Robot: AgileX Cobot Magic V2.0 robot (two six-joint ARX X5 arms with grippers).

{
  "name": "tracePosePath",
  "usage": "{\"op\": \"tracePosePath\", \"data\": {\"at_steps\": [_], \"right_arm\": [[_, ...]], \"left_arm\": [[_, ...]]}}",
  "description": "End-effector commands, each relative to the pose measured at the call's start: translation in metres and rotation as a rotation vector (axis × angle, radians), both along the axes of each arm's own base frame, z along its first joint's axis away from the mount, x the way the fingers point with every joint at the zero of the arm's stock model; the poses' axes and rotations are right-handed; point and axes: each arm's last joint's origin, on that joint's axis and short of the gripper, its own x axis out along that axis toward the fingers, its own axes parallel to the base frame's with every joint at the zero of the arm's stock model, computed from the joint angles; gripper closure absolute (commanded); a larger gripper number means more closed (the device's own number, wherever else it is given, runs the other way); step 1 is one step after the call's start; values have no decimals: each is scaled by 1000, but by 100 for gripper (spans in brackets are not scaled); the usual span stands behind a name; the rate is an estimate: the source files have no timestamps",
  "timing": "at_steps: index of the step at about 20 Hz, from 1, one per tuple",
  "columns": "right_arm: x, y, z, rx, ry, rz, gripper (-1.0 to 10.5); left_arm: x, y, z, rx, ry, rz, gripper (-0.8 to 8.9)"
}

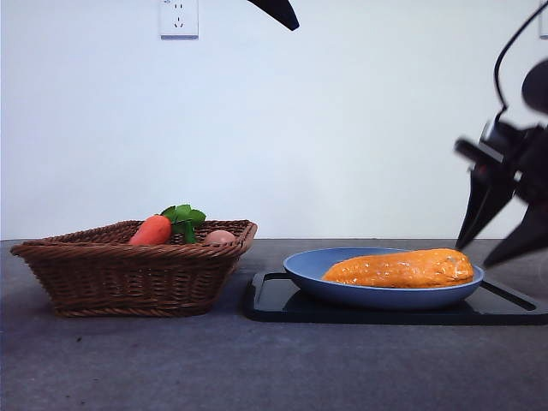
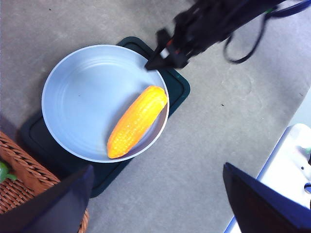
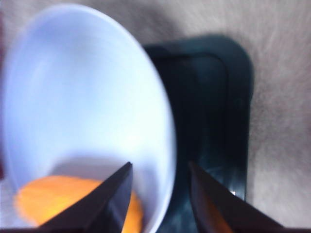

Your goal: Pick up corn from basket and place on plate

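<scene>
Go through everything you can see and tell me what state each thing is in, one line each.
Long orange-yellow corn cob: lying flat in the plate, free of both tools.
Round light-blue plate: on the tray, holding only the corn.
Flat black tray: flat on the table.
Brown woven wicker basket: upright, holding the carrot and ball.
Red-orange carrot: leaning in the basket.
Small tan ball: in the basket.
Right tool: open, empty.
Left tool: open, empty.

Front view is evenly lit and sharp, soft shadows under the brown woven wicker basket [image 1: 133,270]. Right wrist view is badly blurred, and the round light-blue plate [image 3: 73,87] is washed out. Left wrist view's bright, slightly overexposed.
</scene>
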Motion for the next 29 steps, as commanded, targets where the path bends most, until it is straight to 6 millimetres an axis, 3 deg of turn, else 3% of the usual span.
{"op": "tracePosePath", "data": {"at_steps": [1, 3, 9, 12, 14, 16, 17, 29], "right_arm": [[-8, -4, 26, -19, -71, 18, 755], [-25, -4, 48, -33, -106, 44, 755], [-106, 16, 108, -58, -201, 236, 756], [-137, 25, 124, -58, -246, 306, 774], [-151, 29, 129, -57, -259, 341, 826], [-160, 31, 131, -67, -278, 384, 947], [-163, 32, 132, -73, -286, 403, 944], [-160, 34, 134, -74, -335, 414, 944]], "left_arm": [[1, -4, 5, -13, -15, -7, 383], [0, -4, 4, -12, -14, -6, 383], [0, -3, 4, -4, -7, -6, 390], [-2, -1, 2, 18, 12, -6, 502], [-2, 0, 1, 33, 24, -7, 647], [-3, 0, 0, 40, 30, -7, 796], [-3, 0, 0, 44, 34, -7, 807], [0, -4, 4, -12, -13, -6, 806]]}}
